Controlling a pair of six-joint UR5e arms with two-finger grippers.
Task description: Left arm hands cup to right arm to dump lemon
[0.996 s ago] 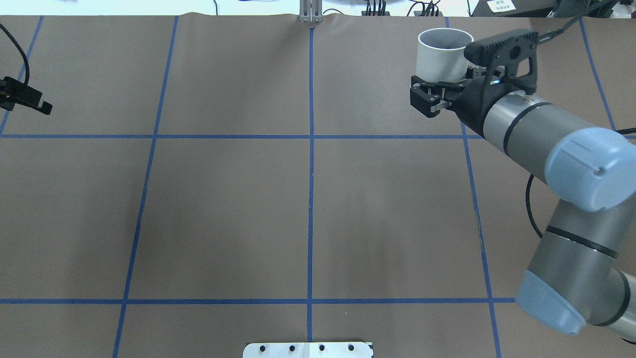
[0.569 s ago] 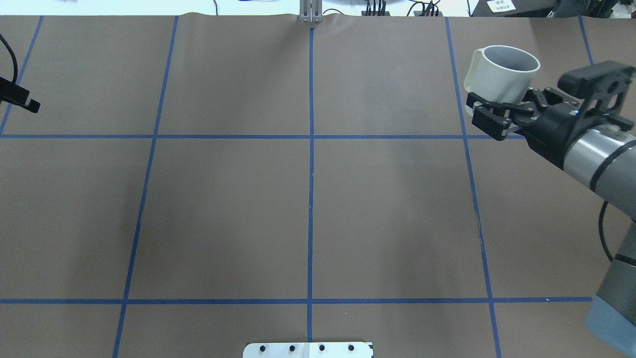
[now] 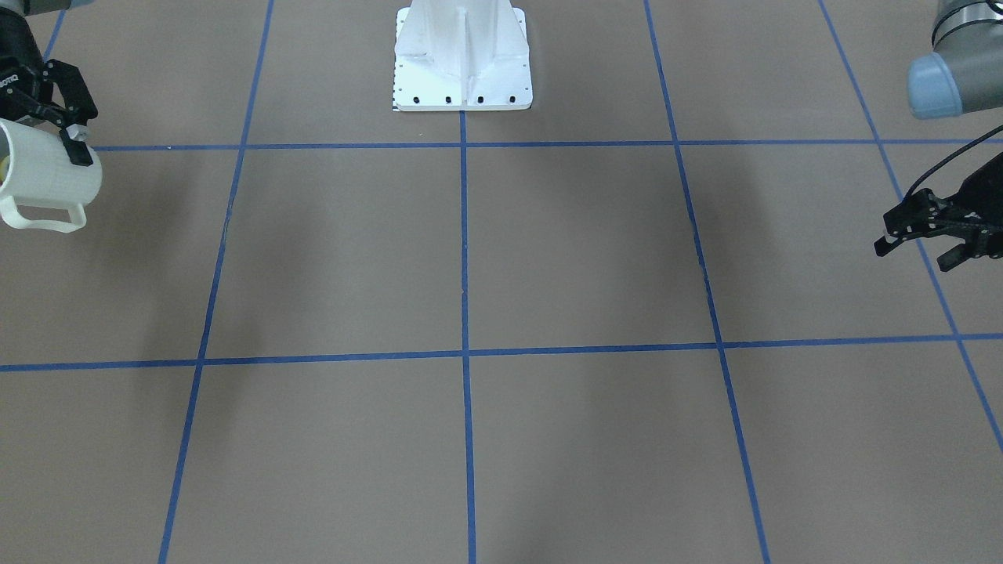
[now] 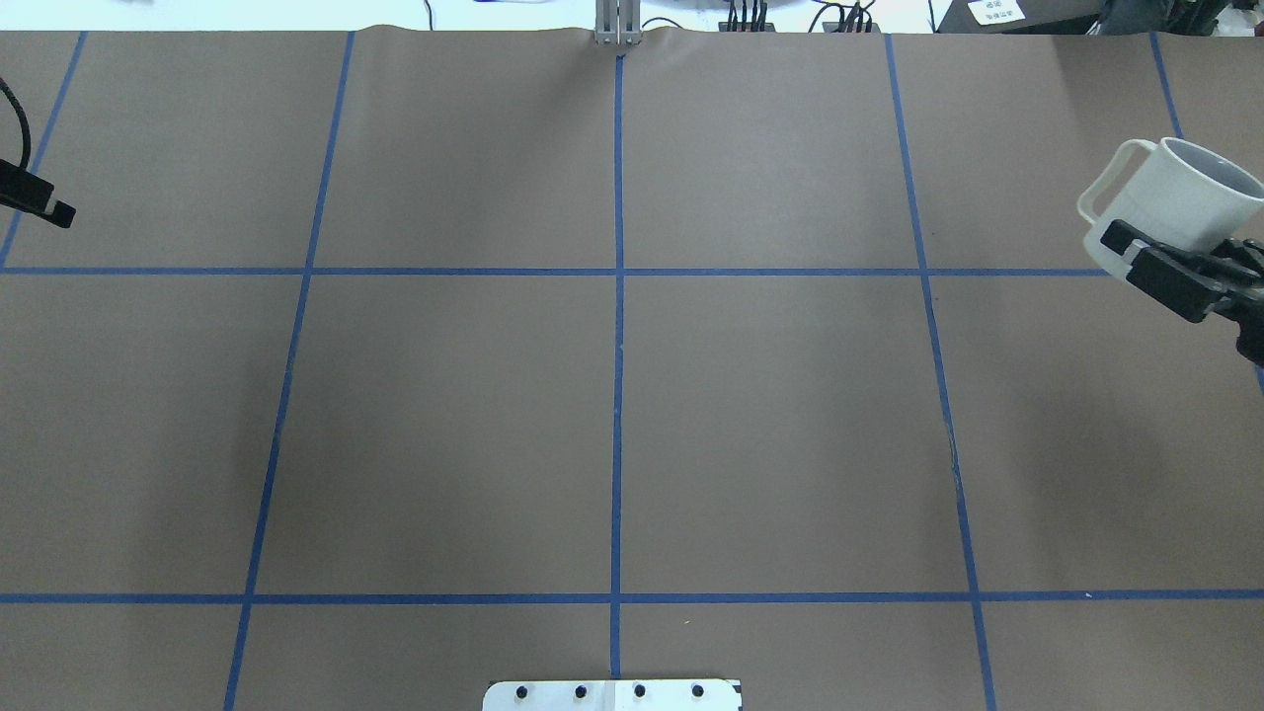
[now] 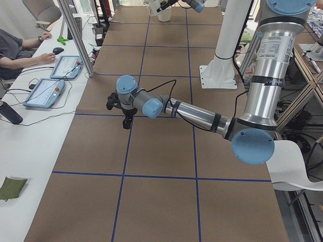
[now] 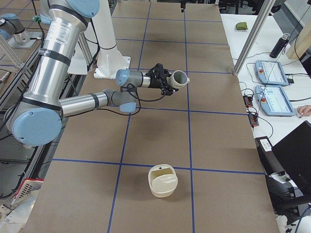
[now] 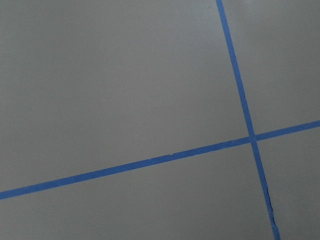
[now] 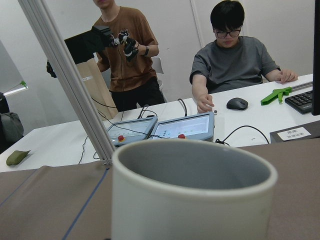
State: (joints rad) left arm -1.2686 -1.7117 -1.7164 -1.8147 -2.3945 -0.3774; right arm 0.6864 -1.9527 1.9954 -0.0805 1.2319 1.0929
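My right gripper (image 4: 1170, 259), marked "ROBOTIQ", is shut on the lower body of the white cup (image 4: 1175, 197). It holds the cup in the air at the table's far right edge. The cup is tilted, with its mouth away from the table's middle and its handle toward it. In the front-facing view the cup (image 3: 47, 184) is at the left edge, and a small yellow patch shows at its mouth. The right wrist view shows the cup's (image 8: 195, 195) grey inside; its bottom is hidden. My left gripper (image 3: 917, 249) is open and empty, far off above the table's other end.
A cream bowl-like container (image 6: 163, 180) stands on the brown, blue-taped table near its right end. The white robot base (image 3: 462, 59) is at the back middle. Operators sit and stand at a white bench (image 5: 30, 106) with tablets, behind aluminium posts (image 6: 252, 34).
My right arm has swung right toward the table's edge with the cup, which has tilted over. My left gripper has drawn back a little further left.
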